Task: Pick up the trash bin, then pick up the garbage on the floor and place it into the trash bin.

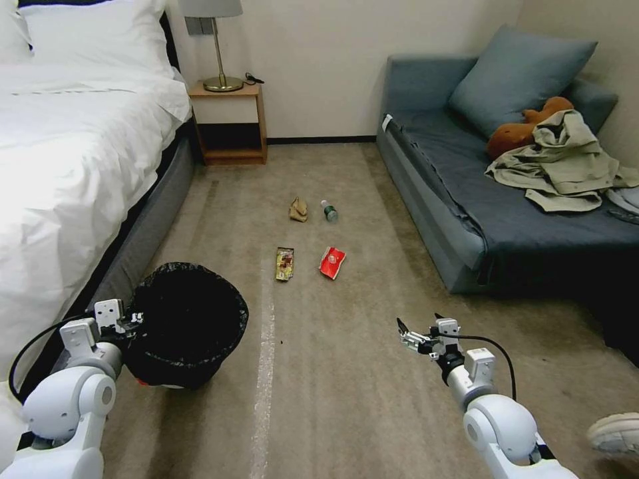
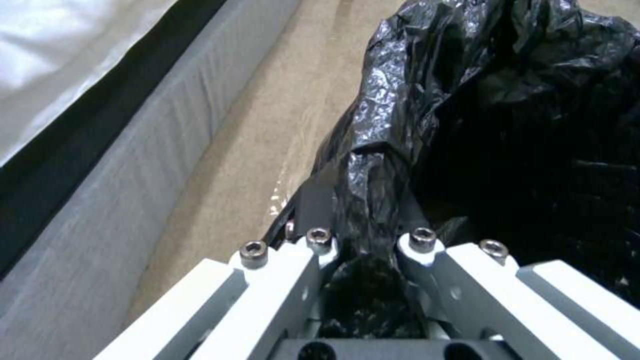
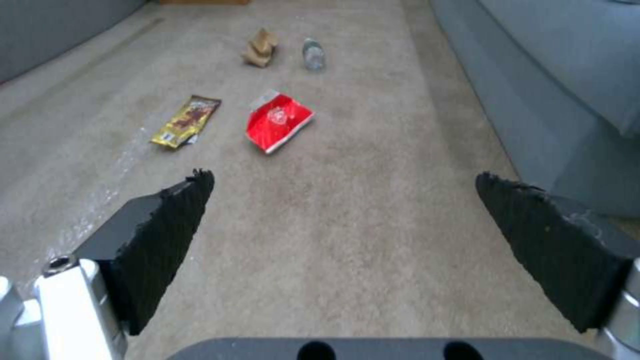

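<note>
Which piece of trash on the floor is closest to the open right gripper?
The red wrapper, just ahead of the right gripper; the gold-brown wrapper lies further left.

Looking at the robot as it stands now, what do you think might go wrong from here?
The left gripper pinches the trash bin at its thin black liner, so the bag might slip or tear. The open right gripper is well short of the red wrapper, which lies flat on carpet and may be hard to pinch.
</note>
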Available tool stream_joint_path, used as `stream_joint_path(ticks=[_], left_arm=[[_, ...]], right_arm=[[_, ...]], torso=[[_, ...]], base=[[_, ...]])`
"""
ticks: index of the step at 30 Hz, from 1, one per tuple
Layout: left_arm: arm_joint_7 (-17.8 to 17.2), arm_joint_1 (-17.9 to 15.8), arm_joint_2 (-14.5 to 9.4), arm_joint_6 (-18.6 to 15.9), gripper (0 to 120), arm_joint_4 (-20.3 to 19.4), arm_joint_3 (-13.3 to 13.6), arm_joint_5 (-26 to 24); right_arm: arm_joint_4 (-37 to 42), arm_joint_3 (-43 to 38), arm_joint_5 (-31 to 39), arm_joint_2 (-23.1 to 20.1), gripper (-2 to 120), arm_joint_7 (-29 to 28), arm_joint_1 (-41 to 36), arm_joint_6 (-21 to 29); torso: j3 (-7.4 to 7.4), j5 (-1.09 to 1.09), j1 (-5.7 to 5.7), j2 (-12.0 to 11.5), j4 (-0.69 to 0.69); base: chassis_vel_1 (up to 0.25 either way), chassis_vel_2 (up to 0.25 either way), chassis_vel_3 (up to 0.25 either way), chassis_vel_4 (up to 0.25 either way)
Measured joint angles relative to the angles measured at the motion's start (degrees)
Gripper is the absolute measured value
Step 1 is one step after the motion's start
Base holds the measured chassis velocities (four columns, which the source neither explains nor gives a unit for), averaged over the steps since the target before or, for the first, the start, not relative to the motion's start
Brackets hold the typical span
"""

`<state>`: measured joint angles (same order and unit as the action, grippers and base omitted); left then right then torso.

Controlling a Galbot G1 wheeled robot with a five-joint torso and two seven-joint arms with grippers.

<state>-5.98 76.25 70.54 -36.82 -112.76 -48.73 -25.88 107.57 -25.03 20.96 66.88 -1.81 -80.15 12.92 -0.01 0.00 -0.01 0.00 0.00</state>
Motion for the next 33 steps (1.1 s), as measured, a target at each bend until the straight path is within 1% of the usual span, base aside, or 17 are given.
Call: stream_joint_path(ticks=[14, 33], left_arm=[[0.0, -0.1, 0.1, 0.0, 4, 0.3, 0.2, 0.0], [0.1, -1.9, -0.6, 0.1, 4, 2.3, 0.3, -0.2]], right_arm=[[-0.7, 0.1, -0.3, 0.4, 100, 0.0, 0.1, -0.3], [-1.9, 0.9, -1.1, 1.3, 100, 0.0, 0.6, -0.3]], torso=[[0.01, 0.0, 0.0, 0.0, 0.0], [0.01, 0.0, 0.0, 0.0, 0.02]], base=[[-0.179, 0.165, 0.179, -0.168], [-0.161, 0.153, 0.159, -0.158]])
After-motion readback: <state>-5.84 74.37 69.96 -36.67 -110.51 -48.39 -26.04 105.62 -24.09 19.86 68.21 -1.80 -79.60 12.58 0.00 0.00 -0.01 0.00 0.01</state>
